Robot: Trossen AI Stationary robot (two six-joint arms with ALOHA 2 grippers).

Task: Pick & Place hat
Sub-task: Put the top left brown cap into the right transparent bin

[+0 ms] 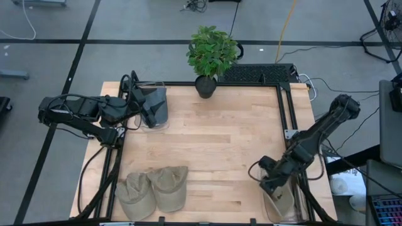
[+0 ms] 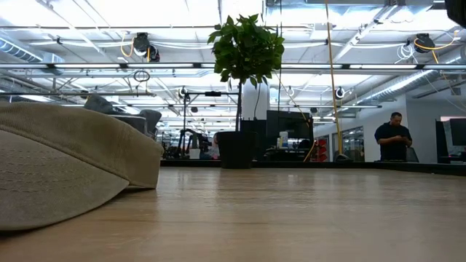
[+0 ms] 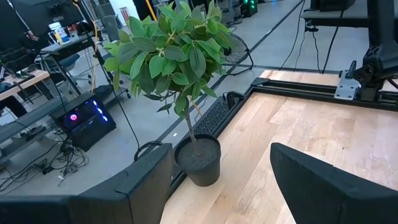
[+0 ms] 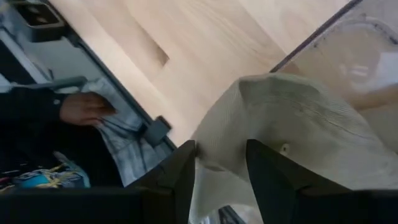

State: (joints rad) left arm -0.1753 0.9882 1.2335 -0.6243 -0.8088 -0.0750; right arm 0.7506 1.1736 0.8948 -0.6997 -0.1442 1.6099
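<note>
The right arm's hand hangs low over the near right corner of the pale wooden surface, its two dark fingers still part open around the fabric of a khaki cloth cap. In the right wrist view the cap sits partly over a clear plastic container; from overhead the same cap lies in that container at the surface's right edge. Past the edge, the wrist view also catches a person's hand and dark sleeve.

Two more khaki caps lie side by side, touching, at the near left corner; the nearer one fills the left of the low view. The left arm's hand waits at the far left corner over a clear plastic bin, its fingers standing apart with nothing between them.

A green leafy plant in a black pot stands at the far edge, midway along it; the left wrist view faces it. A person in dark clothing stands in the room beyond.
</note>
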